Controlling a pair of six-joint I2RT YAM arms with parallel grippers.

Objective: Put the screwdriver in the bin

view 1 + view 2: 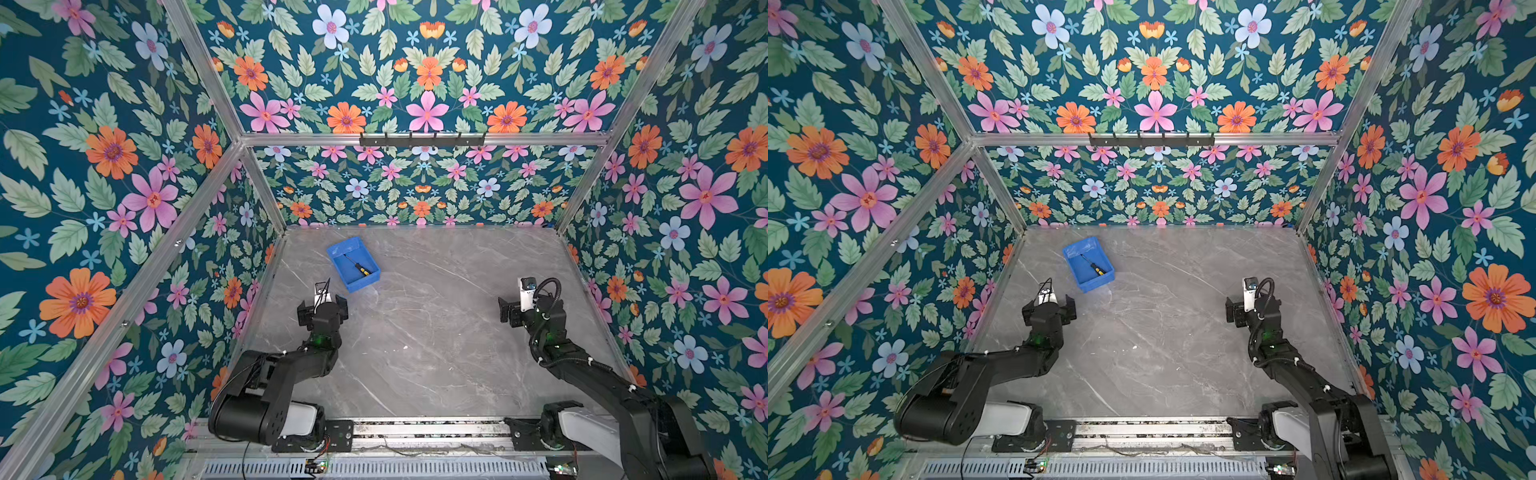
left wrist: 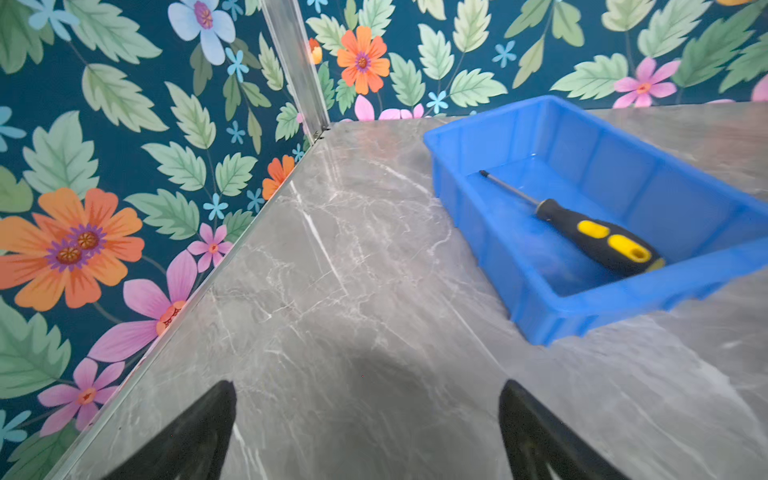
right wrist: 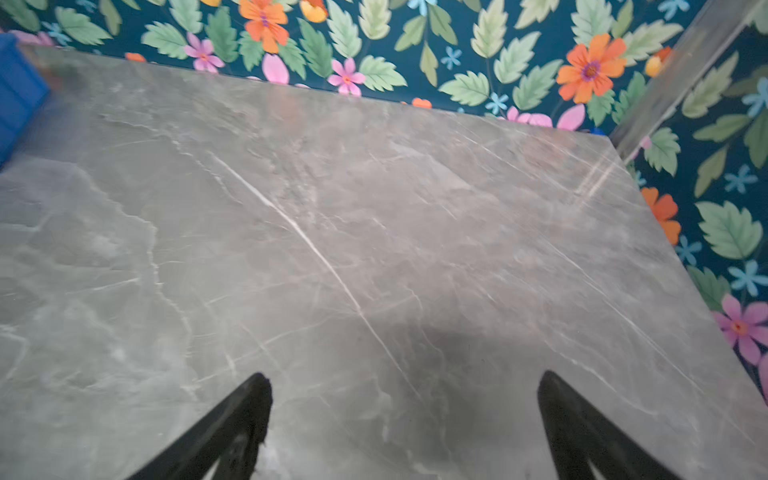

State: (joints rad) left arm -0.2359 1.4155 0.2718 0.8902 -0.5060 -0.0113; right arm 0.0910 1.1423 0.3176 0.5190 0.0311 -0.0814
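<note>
We see the small black-and-yellow screwdriver (image 1: 358, 266) lying in the shallow blue plastic bin (image 1: 366, 284).
It sits left of centre in both top views; the left gripper (image 2: 368, 390) and right gripper (image 3: 405, 380) are open wide, holding nothing.

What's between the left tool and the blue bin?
Nothing: only bare grey tabletop between left tool and bin, shown in the left wrist view.

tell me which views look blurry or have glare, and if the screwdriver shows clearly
Left wrist view: the screwdriver is fairly crisp, the bin smeared along its near wall. Right wrist view: soft all over, with a pale glare streak and a dark shadow on the table. Both top views: sharp, evenly lit.
</note>
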